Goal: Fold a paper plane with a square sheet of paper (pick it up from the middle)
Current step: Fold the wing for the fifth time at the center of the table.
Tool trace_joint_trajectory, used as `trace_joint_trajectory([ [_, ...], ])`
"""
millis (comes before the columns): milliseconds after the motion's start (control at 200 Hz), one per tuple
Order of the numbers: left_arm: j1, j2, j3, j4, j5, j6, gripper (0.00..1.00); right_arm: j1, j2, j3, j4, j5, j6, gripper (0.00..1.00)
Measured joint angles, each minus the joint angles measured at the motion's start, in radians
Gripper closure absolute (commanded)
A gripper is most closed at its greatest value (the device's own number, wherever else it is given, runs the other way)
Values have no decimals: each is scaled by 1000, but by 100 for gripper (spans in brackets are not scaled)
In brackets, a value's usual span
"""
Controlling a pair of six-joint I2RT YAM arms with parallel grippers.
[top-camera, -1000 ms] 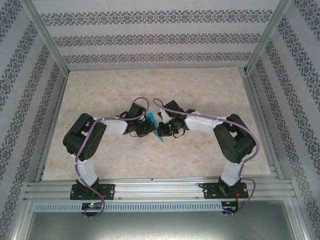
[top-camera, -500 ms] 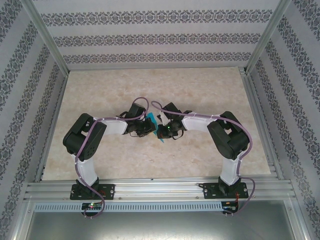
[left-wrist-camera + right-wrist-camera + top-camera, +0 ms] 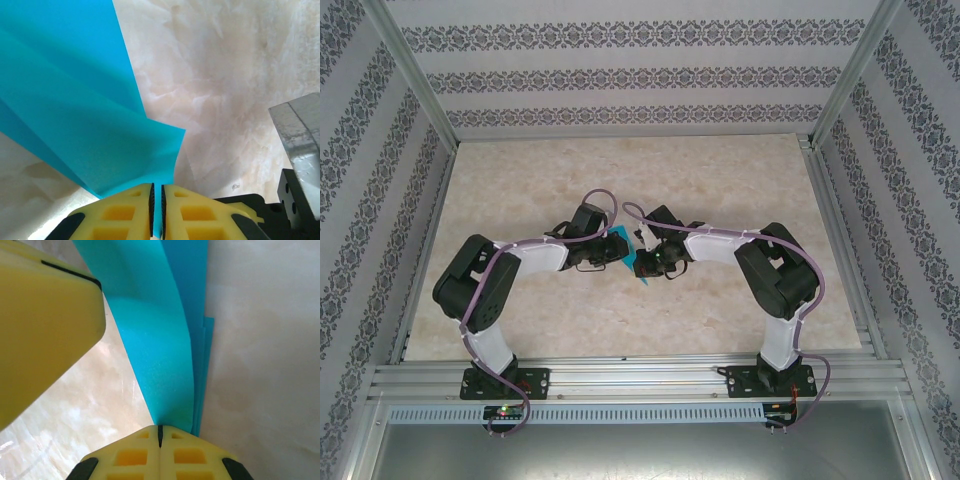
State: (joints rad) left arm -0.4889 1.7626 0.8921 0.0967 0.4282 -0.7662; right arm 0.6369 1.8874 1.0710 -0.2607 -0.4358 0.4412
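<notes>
Right wrist: paper plane (image 3: 165, 365) pinched in right hand (image 3: 160, 430)

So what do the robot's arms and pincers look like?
The left arm and right arm have white links and chunky black joints, each with a purple cable looping along it. The left pincer and right pincer have yellow fingers with square hollows and black ridged inner edges.

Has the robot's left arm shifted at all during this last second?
Yes. Its black elbow has swung leftward and nearer the front rail, while its end effector stays on the blue paper mid-table.
</notes>
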Motion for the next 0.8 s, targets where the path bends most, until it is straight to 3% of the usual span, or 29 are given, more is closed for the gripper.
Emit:
trace_joint_trajectory([
  [799, 47, 77, 20, 17, -59, 18, 83, 0, 2, 0, -1, -3, -12, 100],
])
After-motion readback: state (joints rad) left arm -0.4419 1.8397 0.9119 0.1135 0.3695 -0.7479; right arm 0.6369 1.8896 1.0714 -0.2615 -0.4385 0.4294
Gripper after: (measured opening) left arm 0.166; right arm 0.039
